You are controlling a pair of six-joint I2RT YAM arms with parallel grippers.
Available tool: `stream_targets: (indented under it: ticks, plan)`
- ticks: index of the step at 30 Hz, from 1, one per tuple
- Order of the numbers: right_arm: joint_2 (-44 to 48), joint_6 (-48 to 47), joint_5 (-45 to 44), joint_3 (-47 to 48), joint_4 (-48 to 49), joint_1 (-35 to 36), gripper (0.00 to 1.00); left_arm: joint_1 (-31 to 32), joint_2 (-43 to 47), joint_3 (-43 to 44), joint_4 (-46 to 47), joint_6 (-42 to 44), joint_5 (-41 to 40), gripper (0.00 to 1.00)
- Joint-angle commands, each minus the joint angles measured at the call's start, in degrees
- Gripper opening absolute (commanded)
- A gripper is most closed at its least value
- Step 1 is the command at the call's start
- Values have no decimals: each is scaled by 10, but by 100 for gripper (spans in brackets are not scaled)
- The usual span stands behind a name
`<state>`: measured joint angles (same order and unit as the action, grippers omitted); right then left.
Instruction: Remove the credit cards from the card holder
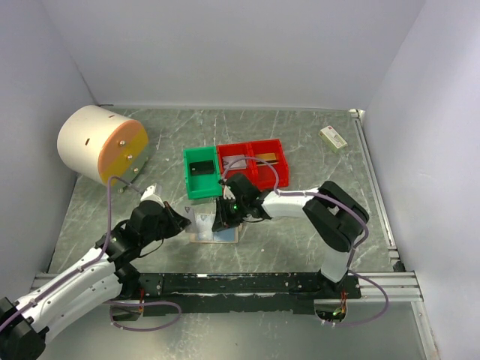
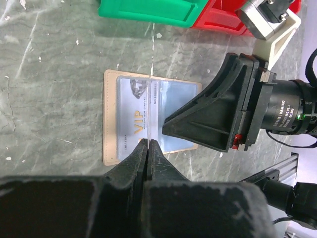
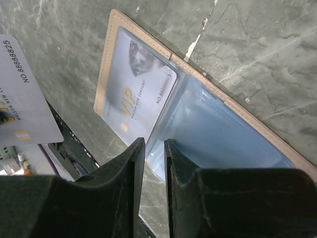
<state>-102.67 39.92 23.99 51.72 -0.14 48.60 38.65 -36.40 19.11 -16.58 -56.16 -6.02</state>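
Grey marbled worktop [image 1: 300, 240], card holder [image 2: 173, 96] lay open between my arms. Dark card [image 1: 201, 168] sat in the green bin [image 1: 189, 176], more in the red bins [image 1: 274, 142] I think. VIP card [image 3: 136, 94] sat pocketed, not yet out. Left claw [image 2: 148, 144] pinched a silver card [image 3: 22, 99]; right claw [image 3: 152, 146] was barely parted, empty, over the holder.

On the marbled grey-green worktop [image 1: 300, 225], a green bin [image 1: 188, 176] and joined red bins [image 1: 251, 144] sit just beyond the right gripper [image 1: 223, 222], a cream orange-faced cylinder [image 1: 94, 142] far to its left, a small white-and-green box [image 1: 333, 137] far to its right.
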Motion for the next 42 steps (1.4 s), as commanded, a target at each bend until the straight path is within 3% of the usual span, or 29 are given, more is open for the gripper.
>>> stream_targets:
  ticks: [1, 5, 9, 15, 20, 24, 29, 42]
  plan:
    - [23, -16, -12, 2, -4, 0, 24, -3, 11, -2, 21, 4, 13, 7]
    - [74, -16, -36, -6, 15, -2, 30, -2, 19, -14, 58, 6, 36, 7]
    - [137, -1, -48, -44, 82, -20, 49, -3, 39, -44, 134, 1, 71, 7]
    - [186, 47, 63, -120, 229, -111, 58, -3, 51, -94, 253, -17, 125, 7]
    - [195, 126, 189, -194, 415, -176, 59, -4, 58, -129, 361, -38, 172, 7]
    - [188, 144, 249, -194, 450, -178, 59, -4, 51, -135, 423, -53, 205, 7]
    - [191, 209, 273, -223, 565, -173, 57, -5, 39, -156, 515, -82, 220, 7]
    - [170, 215, 292, -196, 586, -117, 50, -4, -21, -175, 656, -109, 231, 7]
